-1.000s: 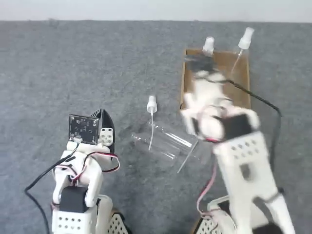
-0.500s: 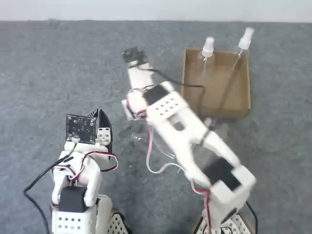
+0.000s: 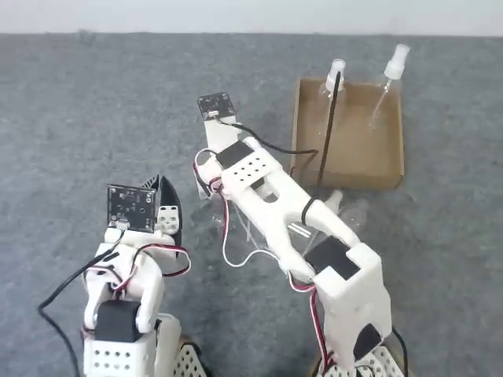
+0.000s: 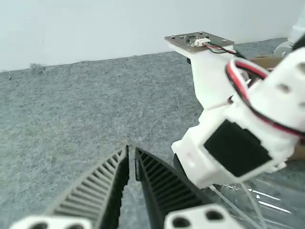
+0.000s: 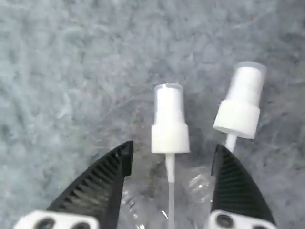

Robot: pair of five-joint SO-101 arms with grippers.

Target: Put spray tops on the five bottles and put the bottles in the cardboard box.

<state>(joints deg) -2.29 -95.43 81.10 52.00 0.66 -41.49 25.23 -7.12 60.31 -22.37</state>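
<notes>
right claw (image 5: 174, 151) ribbed, spread | spray top (image 5: 169, 129) white plastic | carpet (image 5: 57, 62) grey, fuzzy

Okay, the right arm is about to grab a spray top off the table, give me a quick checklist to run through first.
1. Right gripper open: ok.
2. Spray top centred between its fingers: ok.
3. Second spray top clear of the grasp: not ok, its stem runs beside one finger.
4. Left gripper out of the way: ok, shut and off to the side.
5. Cardboard box has room: ok, two capped bottles stand at its far wall.
</notes>
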